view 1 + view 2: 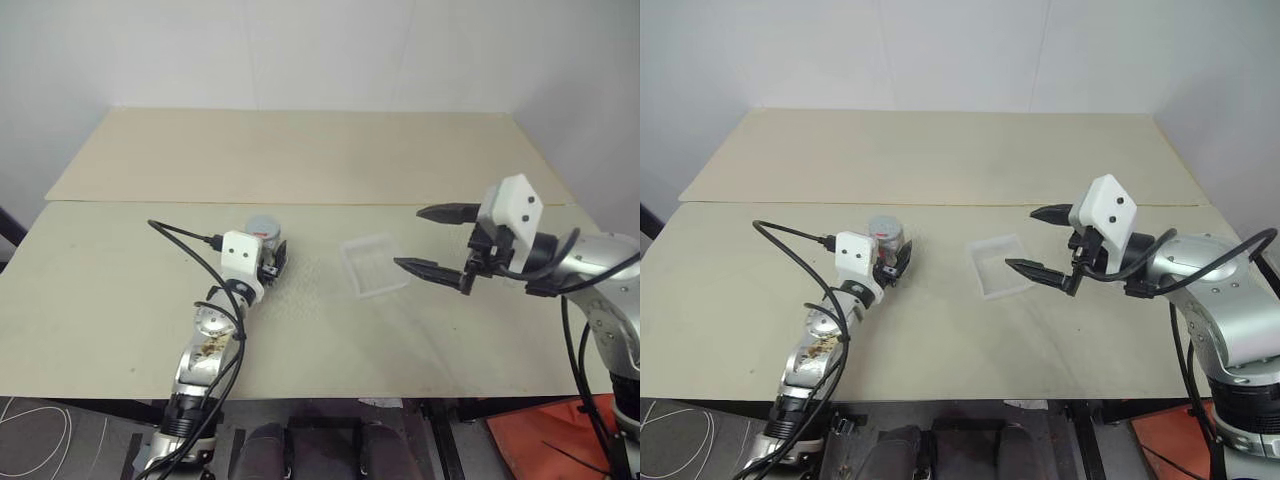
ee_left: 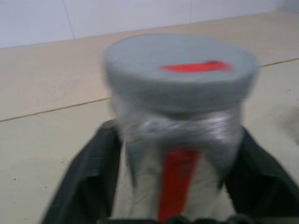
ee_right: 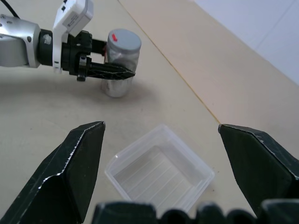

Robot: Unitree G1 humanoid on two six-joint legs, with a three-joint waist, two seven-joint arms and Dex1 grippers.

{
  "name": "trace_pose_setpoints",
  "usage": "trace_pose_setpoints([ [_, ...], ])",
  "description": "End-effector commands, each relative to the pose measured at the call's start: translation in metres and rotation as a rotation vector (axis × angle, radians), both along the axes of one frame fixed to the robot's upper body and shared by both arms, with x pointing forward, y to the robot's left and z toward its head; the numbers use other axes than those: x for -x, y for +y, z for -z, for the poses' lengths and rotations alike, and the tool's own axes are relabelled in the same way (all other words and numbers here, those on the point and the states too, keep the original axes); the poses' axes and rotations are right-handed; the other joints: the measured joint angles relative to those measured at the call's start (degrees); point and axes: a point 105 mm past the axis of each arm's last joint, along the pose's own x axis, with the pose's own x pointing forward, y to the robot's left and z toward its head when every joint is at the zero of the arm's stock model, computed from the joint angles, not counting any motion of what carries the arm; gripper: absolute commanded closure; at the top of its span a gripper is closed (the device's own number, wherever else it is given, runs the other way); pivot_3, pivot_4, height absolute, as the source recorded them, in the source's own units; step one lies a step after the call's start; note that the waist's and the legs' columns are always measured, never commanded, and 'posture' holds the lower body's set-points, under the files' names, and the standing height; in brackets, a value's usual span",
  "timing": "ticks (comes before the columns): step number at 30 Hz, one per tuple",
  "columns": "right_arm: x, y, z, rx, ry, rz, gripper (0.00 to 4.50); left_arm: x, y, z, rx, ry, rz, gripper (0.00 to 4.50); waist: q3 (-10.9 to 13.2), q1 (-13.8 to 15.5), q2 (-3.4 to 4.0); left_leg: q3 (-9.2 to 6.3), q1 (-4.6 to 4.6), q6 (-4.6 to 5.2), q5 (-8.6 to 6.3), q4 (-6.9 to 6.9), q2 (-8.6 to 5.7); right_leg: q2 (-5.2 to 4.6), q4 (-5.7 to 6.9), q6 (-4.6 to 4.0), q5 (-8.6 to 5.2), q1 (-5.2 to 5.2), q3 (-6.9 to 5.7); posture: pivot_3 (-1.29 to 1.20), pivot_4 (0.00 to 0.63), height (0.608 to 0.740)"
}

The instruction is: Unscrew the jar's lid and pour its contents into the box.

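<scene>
Left wrist view: left gripper (image 1: 272, 262) pinching jar (image 2: 180, 163) low on body, one black finger (image 2: 88, 182) each side, red label strip facing camera. Jar upright on table (image 1: 120, 300), grey lid (image 2: 180, 65) on, red mark on top. Right gripper (image 1: 432, 240) spread wide, hovering above table just beside box (image 3: 161, 175). Box lies between the two grippers, apart from jar. Contents too small to tell.

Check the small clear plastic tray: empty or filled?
Empty: the small clear plastic tray shows only its bare ribbed floor, lying flat on the table.
</scene>
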Motion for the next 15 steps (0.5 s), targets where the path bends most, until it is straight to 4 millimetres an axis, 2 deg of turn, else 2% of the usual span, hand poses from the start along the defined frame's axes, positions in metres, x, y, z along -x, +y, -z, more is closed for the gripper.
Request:
trace_pose_setpoints([
  [1, 0.003, 0.0, -0.014, 0.003, -0.055, 0.002, 0.0, 0.002, 0.0, -0.013, -0.002, -0.053, -0.007, 2.58, 0.0, -0.01, 0.0, 0.0, 0.0, 0.0, 0.0, 0.0, 0.0, 0.0, 0.0, 0.0, 0.0, 0.0, 0.0, 0.0, 0.15, 0.74],
  [4, 0.004, 0.003, -0.014, -0.005, -0.058, -0.016, 0.0, 0.004, 0.001, -0.019, 0.004, -0.07, -0.003, 2.58, 0.0, -0.05, 0.0, 0.0, 0.0, 0.0, 0.0, 0.0, 0.0, 0.0, 0.0, 0.0, 0.0, 0.0, 0.0, 0.0, 0.15, 0.74],
  [6, 0.005, 0.008, -0.016, -0.019, -0.061, -0.031, 0.0, 0.006, 0.0, -0.029, 0.015, -0.087, 0.061, 2.58, 0.01, -0.06, -0.01, 0.0, 0.0, 0.0, 0.0, 0.0, 0.01, 0.0, 0.0, 0.0, 0.0, -0.01, 0.0, 0.0, 0.15, 0.74],
  [10, 0.006, 0.029, -0.021, -0.08, -0.05, -0.111, 0.0, 0.017, -0.011, -0.057, 0.007, -0.079, 0.381, 2.58, 0.01, -0.39, 0.0, 0.0, 0.0, -0.03, 0.02, 0.0, 0.03, 0.04, 0.07, -0.01, 0.0, -0.04, -0.01, 0.0, 0.15, 0.74],
  [13, 0.0, 0.054, -0.031, -0.164, -0.016, -0.188, 0.0, 0.03, -0.016, -0.076, -0.036, -0.048, 0.67, 2.58, 0.01, -0.94, 0.01, 0.0, 0.01, -0.08, 0.05, 0.02, 0.05, 0.08, 0.11, -0.03, 0.0, -0.06, -0.02, 0.0, 0.15, 0.74],
  [15, -0.006, 0.07, -0.035, -0.192, 0.008, -0.222, 0.0, 0.033, -0.015, -0.084, -0.055, -0.018, 0.798, 2.58, 0.01, -1.25, 0.01, -0.01, 0.02, -0.09, 0.06, 0.03, 0.04, 0.1, 0.12, -0.03, 0.0, -0.06, -0.03, 0.0, 0.15, 0.74],
])
